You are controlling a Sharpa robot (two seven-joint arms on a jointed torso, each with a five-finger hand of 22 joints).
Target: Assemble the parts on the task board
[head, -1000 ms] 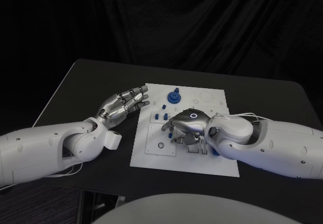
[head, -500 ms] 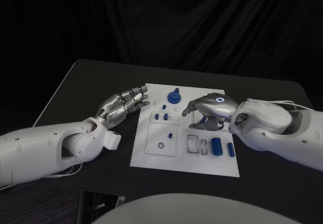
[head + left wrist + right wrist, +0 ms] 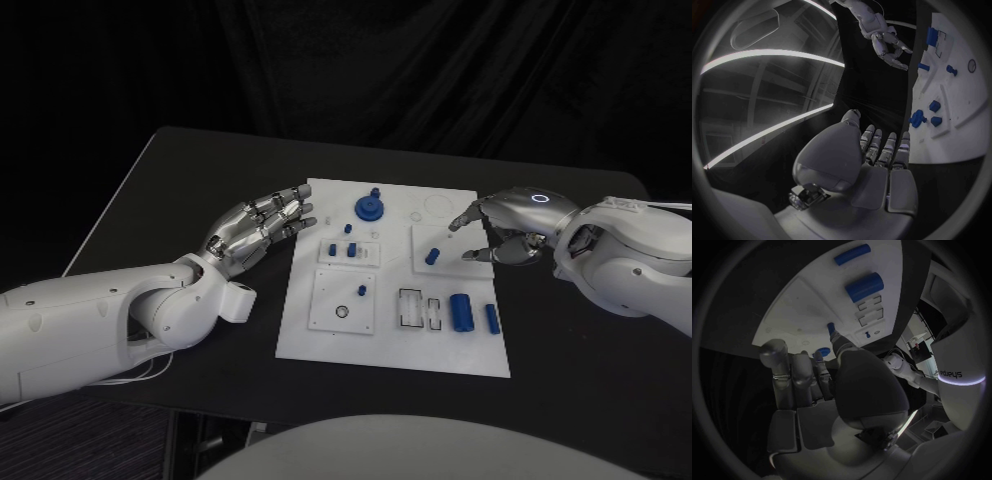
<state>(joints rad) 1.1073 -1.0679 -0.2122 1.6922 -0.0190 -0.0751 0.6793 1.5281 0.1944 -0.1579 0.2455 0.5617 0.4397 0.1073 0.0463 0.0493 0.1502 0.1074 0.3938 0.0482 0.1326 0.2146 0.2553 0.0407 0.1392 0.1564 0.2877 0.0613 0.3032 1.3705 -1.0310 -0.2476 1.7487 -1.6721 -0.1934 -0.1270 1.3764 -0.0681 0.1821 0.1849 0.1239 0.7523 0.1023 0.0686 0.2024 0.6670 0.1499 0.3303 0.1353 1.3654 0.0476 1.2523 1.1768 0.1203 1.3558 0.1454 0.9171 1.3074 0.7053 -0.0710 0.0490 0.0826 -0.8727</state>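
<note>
The white rectangular task board [image 3: 397, 345] lies flat on the black tabletop [image 3: 188, 165] between the two silver many-fingered hands. The left hand [image 3: 264, 227] hovers just off the far end of the board's left edge, fingers stretched out and a little apart, holding nothing; its fingertips point toward a round blue gear-like part [image 3: 374, 208] standing on the board just beyond them. The right hand [image 3: 498, 228] sits at the board's opposite edge with its fingers curled downward and loosely apart, and nothing can be seen in its grasp. Just inward from that hand's fingertips a small blue peg [image 3: 433, 256] stands in a raised white square of the board. Nearer the robot from the right hand, a thick blue cylinder [image 3: 462, 311] and a thinner blue rod [image 3: 492, 319] lie side by side on the board, beside two empty rectangular slots. A few small blue pegs [image 3: 348, 248] stand near the left hand's fingertips.
</note>
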